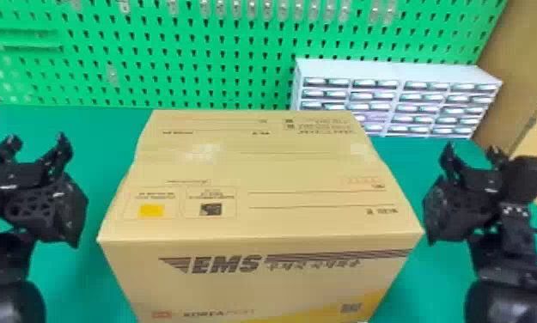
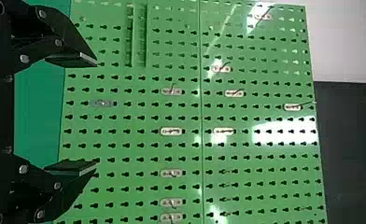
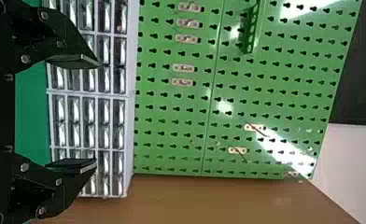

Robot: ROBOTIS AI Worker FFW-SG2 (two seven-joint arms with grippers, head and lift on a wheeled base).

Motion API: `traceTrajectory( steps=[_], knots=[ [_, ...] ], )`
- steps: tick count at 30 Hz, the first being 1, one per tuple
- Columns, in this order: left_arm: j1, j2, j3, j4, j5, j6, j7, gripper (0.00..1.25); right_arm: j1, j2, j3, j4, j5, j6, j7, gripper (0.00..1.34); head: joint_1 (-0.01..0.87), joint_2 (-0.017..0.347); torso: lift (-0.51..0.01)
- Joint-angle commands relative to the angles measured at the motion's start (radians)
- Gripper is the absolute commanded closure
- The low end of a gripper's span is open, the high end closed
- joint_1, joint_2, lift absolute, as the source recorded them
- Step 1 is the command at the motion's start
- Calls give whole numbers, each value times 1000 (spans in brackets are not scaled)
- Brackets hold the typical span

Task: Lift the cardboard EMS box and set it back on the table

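Jaws wide and empty, the left gripper (image 1: 36,138) and right gripper (image 1: 472,149) flank the cardboard EMS box (image 1: 258,172).
It sits on the green tabletop (image 1: 102,137); pressing both side walls evenly, low and in step, should keep it level going up.

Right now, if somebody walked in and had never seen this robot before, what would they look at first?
Probably the big cardboard EMS box, right in the middle of the green table. Next, the open black grippers: the left gripper to the box's left and the right gripper to its right. Behind it all stands a bright green pegboard, with a pale small-drawer cabinet in front, toward the right.
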Motion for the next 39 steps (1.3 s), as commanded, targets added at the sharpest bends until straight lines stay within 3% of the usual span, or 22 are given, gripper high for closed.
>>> traceTrajectory(
  steps=[1,8,21,25,30,39],
  knots=[
    [-1,-1,-4,20,0,-16,-1,470,1,7,-10,59,-6,-69,0,510,678,-14,-95],
    [4,1,-5,38,2,-31,-4,470,-10,26,-21,127,-7,-124,0,510,678,-14,-95],
    [8,1,-22,36,-1,-39,-4,472,-33,26,21,127,-3,-123,-2,510,678,-14,-95],
    [4,1,-45,38,-17,-39,4,472,-45,36,39,134,26,-118,-2,512,678,-14,-95],
    [2,1,-90,38,-35,-39,50,472,-59,74,47,139,83,-117,-2,512,678,-14,-95],
    [-18,-1,-160,38,-67,-37,57,472,-68,74,103,141,114,-95,-2,512,678,-14,-95]
  ],
)
